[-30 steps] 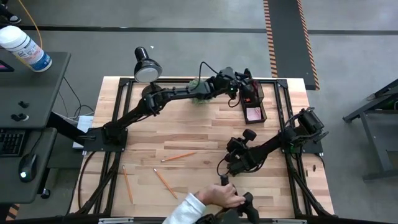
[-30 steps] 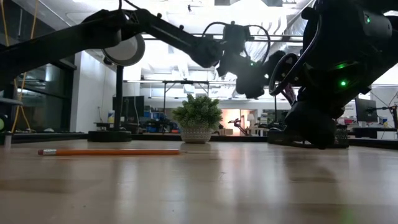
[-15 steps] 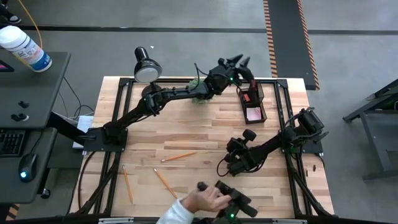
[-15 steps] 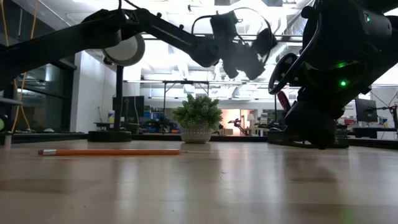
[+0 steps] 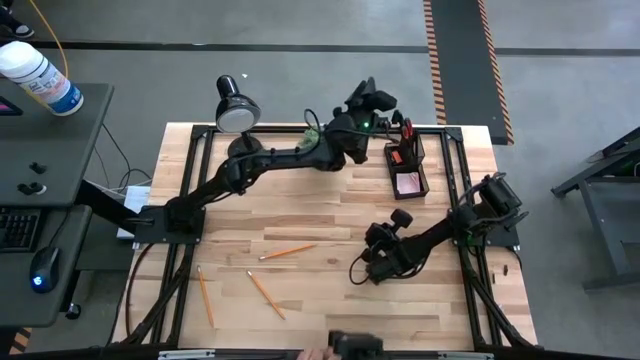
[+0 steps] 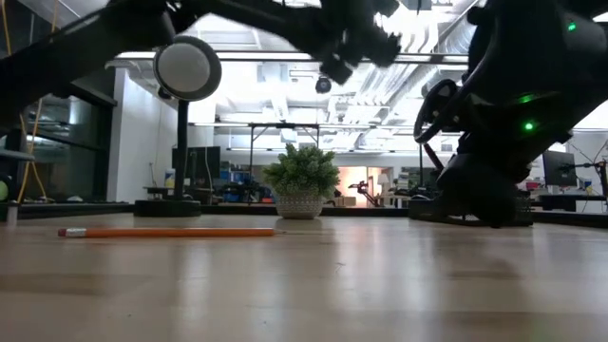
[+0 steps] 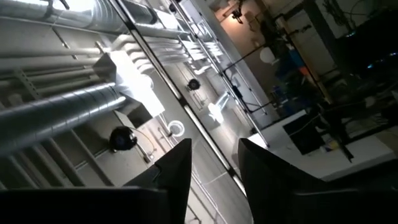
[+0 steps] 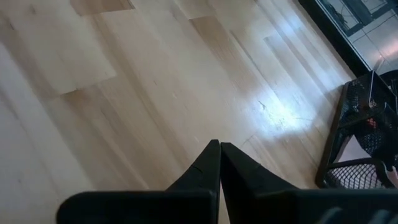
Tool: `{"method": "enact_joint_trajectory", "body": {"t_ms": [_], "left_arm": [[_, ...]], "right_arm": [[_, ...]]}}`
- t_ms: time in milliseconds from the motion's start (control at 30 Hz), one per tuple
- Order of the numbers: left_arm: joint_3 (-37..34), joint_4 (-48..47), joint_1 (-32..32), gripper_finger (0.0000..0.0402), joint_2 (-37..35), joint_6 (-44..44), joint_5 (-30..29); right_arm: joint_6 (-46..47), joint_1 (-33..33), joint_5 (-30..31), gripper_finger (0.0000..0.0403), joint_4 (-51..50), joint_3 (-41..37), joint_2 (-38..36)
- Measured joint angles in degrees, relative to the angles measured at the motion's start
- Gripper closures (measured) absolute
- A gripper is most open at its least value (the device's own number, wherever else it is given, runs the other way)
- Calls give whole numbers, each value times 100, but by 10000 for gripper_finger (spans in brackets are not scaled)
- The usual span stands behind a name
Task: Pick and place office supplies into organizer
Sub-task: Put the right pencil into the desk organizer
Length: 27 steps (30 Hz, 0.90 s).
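Left gripper [image 5: 372,100] has swung up off the organizer [image 5: 406,165], fingers apart, empty; right gripper [image 8: 217,163] pinched together. Descending blind risks clipping the mesh rim.

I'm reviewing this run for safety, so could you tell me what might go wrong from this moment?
1. The left tool is raised by the organizer, beside the plant and lamp; a swing could topple either.
2. Three pencils lie flat on the wood; thin and round, they may roll or slip when pinched.
3. The right tool is shut just over bare table; descending, it could scrape the wood.
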Motion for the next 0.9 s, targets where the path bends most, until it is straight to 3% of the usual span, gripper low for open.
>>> {"method": "enact_joint_trajectory", "body": {"t_ms": [167, 333, 433, 533, 633, 800, 900], "left_arm": [[0, -5, -460, 308, -461, 27, -387], [-2, -824, -1133, 356, -728, -845, -566], [-17, -2369, -1492, 390, -744, -1866, -386], [-30, -4637, -1682, 393, -793, -3560, 144], [-33, -6970, -1620, 383, -965, -5621, 851], [-33, -9352, -1319, 398, -1363, -8203, 1368], [-26, -10433, -1016, 396, -1725, -9481, 2751]], "right_arm": [[196, 259, -4, 401, 0, 0, 0], [305, 498, 7, 399, 82, 0, 0], [287, 597, 40, 401, 255, 0, 0], [259, 685, 42, 401, 383, 0, 0], [258, 778, 51, 399, 426, 0, 0], [185, 823, 176, 401, 433, 0, 0], [61, 754, 275, 399, 450, -2, 0]]}}
